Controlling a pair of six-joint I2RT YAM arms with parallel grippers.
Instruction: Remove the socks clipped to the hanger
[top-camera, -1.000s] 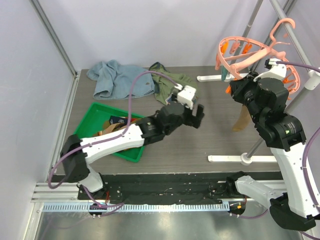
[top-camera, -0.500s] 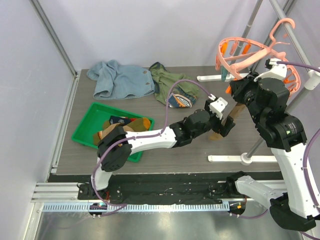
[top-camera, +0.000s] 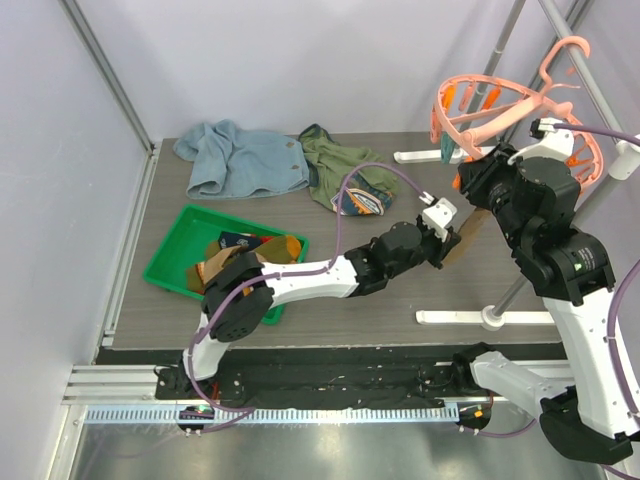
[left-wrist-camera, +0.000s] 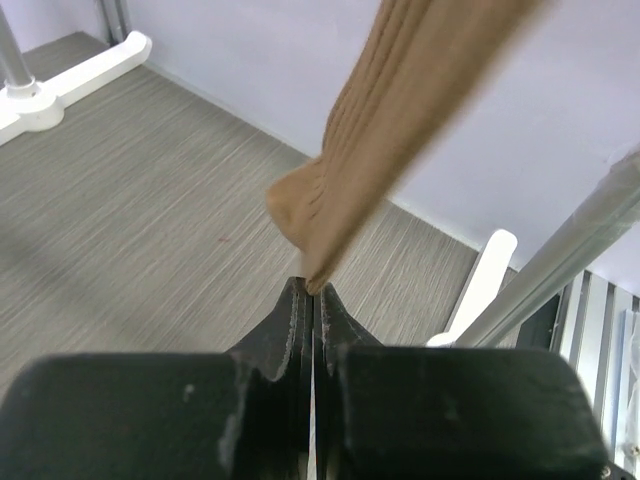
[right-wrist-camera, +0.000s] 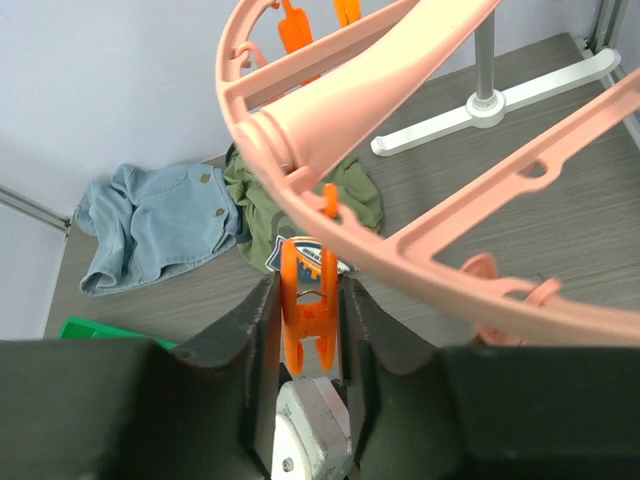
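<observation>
Hanger (top-camera: 478, 108), the round salmon-pink spoked ring, hangs at the upper right of the top view. One tan sock (left-wrist-camera: 400, 130) is stretched from it. The sock's long axis slants from the ring at upper right down-left toward the centre. Its free lower end points at the left gripper (left-wrist-camera: 312, 288), which is clenched on just that tip. Under the ring, the right gripper (right-wrist-camera: 312, 310) pinches an orange clip (right-wrist-camera: 308, 300) between its fingers; whether this clip holds the sock cannot be told. I judge two risks. The left hold is thin, so a pull may slip off the fabric. If the clip's bite is not released, pulling would drag the ring askew or unhook it.
</observation>
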